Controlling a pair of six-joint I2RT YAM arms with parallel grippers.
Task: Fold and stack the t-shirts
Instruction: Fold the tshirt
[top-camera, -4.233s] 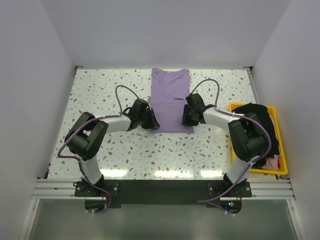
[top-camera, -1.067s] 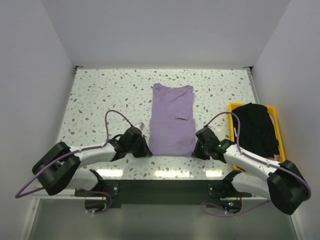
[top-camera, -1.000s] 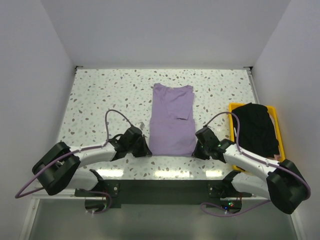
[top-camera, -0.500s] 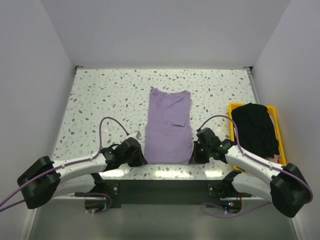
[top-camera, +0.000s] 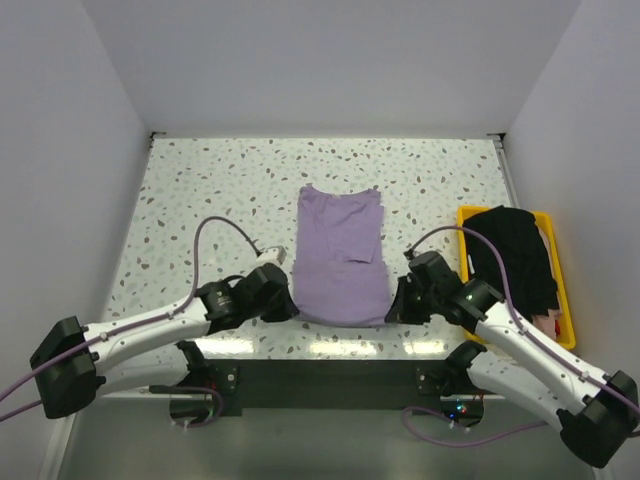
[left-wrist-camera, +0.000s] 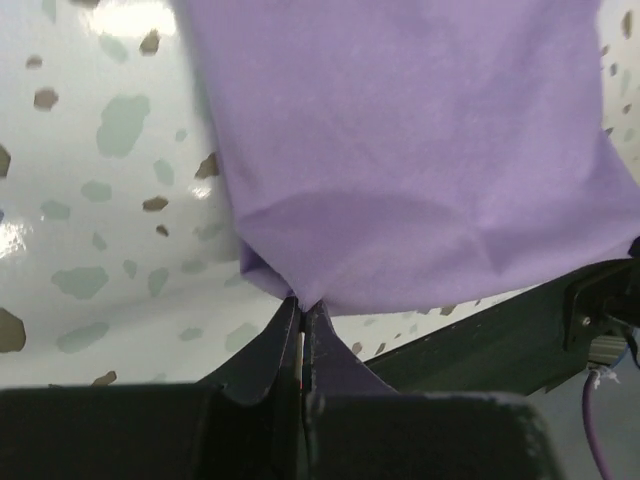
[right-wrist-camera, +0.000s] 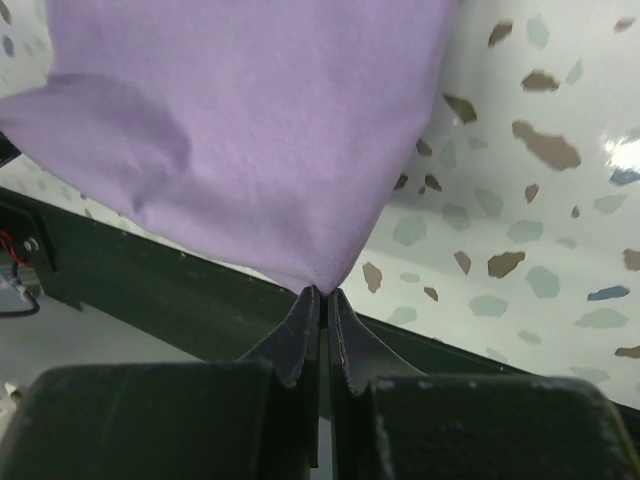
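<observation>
A light purple t-shirt (top-camera: 339, 250) lies lengthwise in the middle of the speckled table, folded into a narrow strip. My left gripper (top-camera: 288, 312) is shut on its near left corner (left-wrist-camera: 290, 285). My right gripper (top-camera: 392, 310) is shut on its near right corner (right-wrist-camera: 320, 280). Both corners are raised off the table near its front edge, and the hem sags between them. The left gripper (left-wrist-camera: 303, 305) and the right gripper (right-wrist-camera: 322, 295) each pinch only a small tip of cloth. A black t-shirt (top-camera: 512, 255) lies heaped in the yellow bin (top-camera: 556, 340) at the right.
The table's dark front rail (top-camera: 330, 380) runs just below the lifted hem. White walls close in the table at the left, back and right. Some pale cloth (top-camera: 545, 322) shows under the black t-shirt in the bin.
Both grippers have moved toward the front edge and lifted the near corners of the purple t-shirt. The shirt slid toward me. The right gripper's jaws closed onto the cloth.
</observation>
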